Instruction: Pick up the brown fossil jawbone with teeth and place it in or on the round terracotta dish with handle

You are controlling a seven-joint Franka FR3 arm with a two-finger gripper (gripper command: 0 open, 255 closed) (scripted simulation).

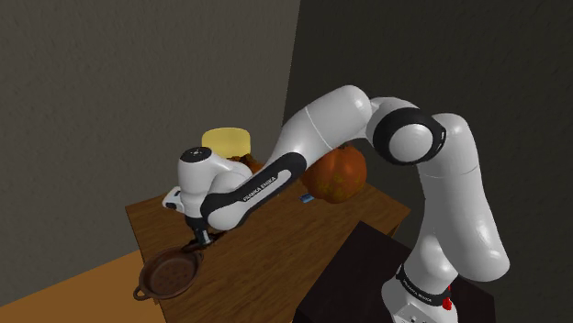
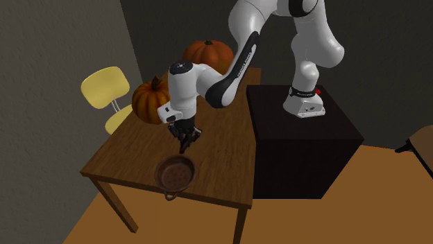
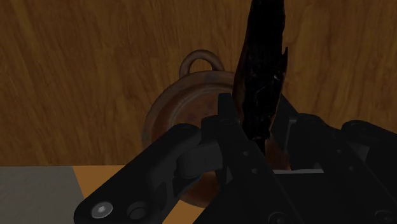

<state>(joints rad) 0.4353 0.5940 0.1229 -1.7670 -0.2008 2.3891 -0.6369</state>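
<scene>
The dark brown jawbone [image 3: 261, 70] stands clasped between my black fingers, reaching out past them. My gripper [image 2: 184, 141] hangs shut on it just above the table, beside the far rim of the round brown dish [image 2: 176, 173]. That dish [image 1: 172, 273] sits midway along one end of the table, its loop handle [image 3: 201, 62] pointing off the edge. In the wrist view the dish [image 3: 181, 102] lies straight under the jawbone. In the shoulder view my gripper [image 1: 199, 238] is right above the dish's rim, and the jawbone is hard to make out there.
The wooden table [image 2: 132, 149] carries two orange pumpkins [image 2: 150, 99] [image 2: 207, 54] at its far side. A yellow chair [image 2: 107, 93] stands beyond it. My stand, a dark box [image 2: 305, 138], adjoins the table. Dark walls [image 1: 110, 83] close in behind.
</scene>
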